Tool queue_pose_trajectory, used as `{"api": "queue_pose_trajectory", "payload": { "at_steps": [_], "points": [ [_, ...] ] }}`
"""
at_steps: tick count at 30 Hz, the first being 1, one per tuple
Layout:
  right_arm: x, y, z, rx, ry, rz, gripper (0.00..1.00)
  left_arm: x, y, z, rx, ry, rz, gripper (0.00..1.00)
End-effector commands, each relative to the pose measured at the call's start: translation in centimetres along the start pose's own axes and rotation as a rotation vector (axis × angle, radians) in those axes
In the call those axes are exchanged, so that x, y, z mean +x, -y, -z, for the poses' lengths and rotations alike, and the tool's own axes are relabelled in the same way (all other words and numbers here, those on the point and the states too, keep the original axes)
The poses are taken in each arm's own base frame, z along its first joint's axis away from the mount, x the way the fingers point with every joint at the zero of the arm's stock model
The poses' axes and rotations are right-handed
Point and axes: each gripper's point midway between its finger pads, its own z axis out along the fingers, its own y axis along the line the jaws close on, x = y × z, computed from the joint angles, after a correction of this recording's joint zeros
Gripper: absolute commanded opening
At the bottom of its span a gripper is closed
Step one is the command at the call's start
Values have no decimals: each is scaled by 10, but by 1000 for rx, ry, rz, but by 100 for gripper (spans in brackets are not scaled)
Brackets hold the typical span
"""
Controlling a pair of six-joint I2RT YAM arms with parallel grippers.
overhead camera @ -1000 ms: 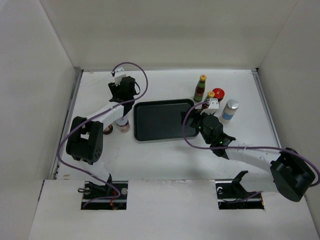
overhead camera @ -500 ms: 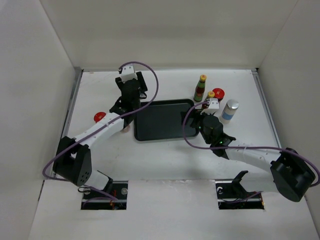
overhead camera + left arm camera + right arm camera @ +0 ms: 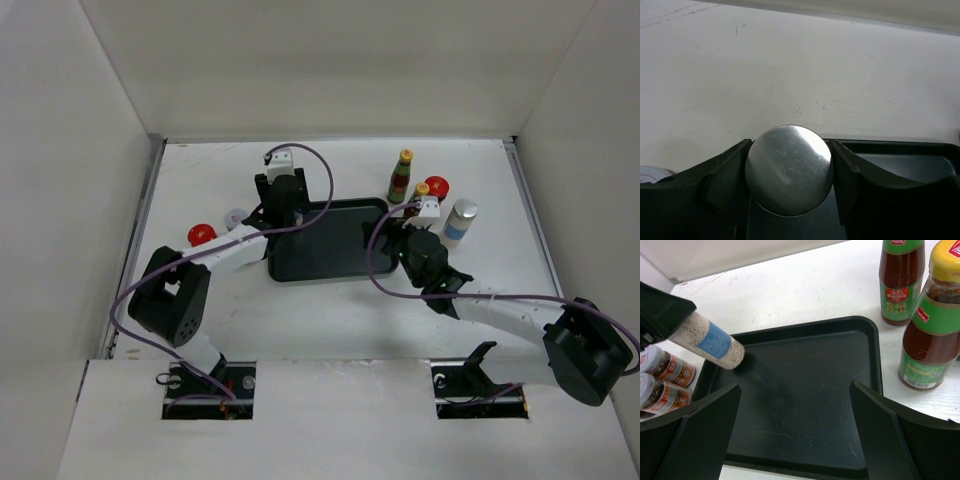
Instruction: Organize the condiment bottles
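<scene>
The silver-lidded jar [image 3: 707, 337] is clamped in the left end effector [image 3: 790, 150] and held tilted, its base at the far left corner of the black tray [image 3: 320, 262], just inside the rim. The right end effector [image 3: 795, 387] is held over the tray's right part with its jaws spread wide, and open tray floor is shown between the two. Two yellow-capped sauce bottles [image 3: 932, 315] are stood on the bench [image 3: 320, 320] just beyond the far right rim, two more jars [image 3: 662, 377] just off the left rim.

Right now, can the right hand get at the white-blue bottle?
Probably yes: the right hand is open and empty, and the white-blue bottle stands apart beside that wrist, its near side unblocked.
</scene>
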Motion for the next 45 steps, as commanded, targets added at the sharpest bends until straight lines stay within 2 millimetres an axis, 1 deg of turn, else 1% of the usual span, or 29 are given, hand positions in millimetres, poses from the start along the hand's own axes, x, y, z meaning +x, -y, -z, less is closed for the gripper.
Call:
{"api": "queue_pose_trajectory", "payload": {
  "at_steps": [1,4,6,8,10,12,14,16,18,20,21,22,23,24,25,26,27,28,29,31,32,33,35,36,38,40,42,44,45],
  "points": [
    [-22,-6,-1,-15,65,-41,97,-33,4,0,-1,112,82,42],
    [-20,-5,-1,-13,61,-41,97,-30,0,1,-31,116,47,45],
    [-20,-6,-2,-13,60,-39,98,-25,-2,3,-46,114,25,50],
    [-20,-6,-2,-13,61,-41,98,-21,-3,4,-51,108,17,59],
    [-20,-5,-2,-11,59,-40,99,-18,-3,5,-50,103,17,71],
    [-22,-6,-2,-13,64,-41,100,-20,-3,8,-47,111,30,83],
    [-21,-5,-2,-13,61,-42,100,-28,0,13,-34,128,41,89],
    [-20,-5,-3,-12,57,-40,100,-40,2,23,-14,150,55,92],
    [-21,-7,-2,-15,62,-38,100,-49,1,33,1,169,79,92],
    [-21,-5,-1,-14,62,-45,100,-56,-9,44,-2,182,97,91],
    [-21,-5,-1,-13,63,-46,98,-58,-16,50,-4,186,112,91],
    [-21,-5,-1,-13,63,-46,94,-58,-24,57,-15,188,126,90],
    [-22,-6,-1,-15,65,-48,87,-57,-34,64,-30,187,143,89],
    [-22,-6,-1,-17,66,-48,78,-55,-47,71,-56,185,160,88],
    [-21,-5,-1,-15,62,-46,64,-51,-62,77,-94,177,175,87],
    [-20,-4,-2,-11,60,-47,53,-47,-78,84,-138,168,189,87],
    [-18,-4,-4,-11,52,-44,46,-42,-90,91,-176,157,202,85],
    [-16,-5,-5,-10,44,-42,42,-39,-101,97,-206,150,216,82],
    [-15,-6,-5,-11,39,-38,41,-35,-111,102,-235,142,225,80],
    [-13,-6,-7,-9,37,-39,43,-33,-132,109,-306,129,214,69],
    [-11,-5,-8,-8,33,-40,46,-31,-143,112,-343,119,203,63],
    [-10,-6,-9,-9,28,-41,54,-31,-151,115,-372,112,198,60],
    [-10,-8,-8,-16,28,-43,69,-31,-164,121,-408,101,207,60],
    [-12,-9,-7,-19,34,-45,76,-30,-169,123,-421,92,214,62],
    [-14,-6,-6,-18,41,-54,84,-26,-177,127,-443,62,223,71],
    [-15,-7,-5,-22,42,-59,88,-22,-186,132,-475,30,223,82],
    [-14,-7,-5,-24,40,-62,91,-17,-198,139,-515,4,217,90],
    [-12,-9,-6,-30,31,-68,92,-14,-207,142,-538,-9,222,92],
    [-11,-10,-7,-37,27,-69,93,-11,-208,141,-535,-18,224,93]
  ]
}}
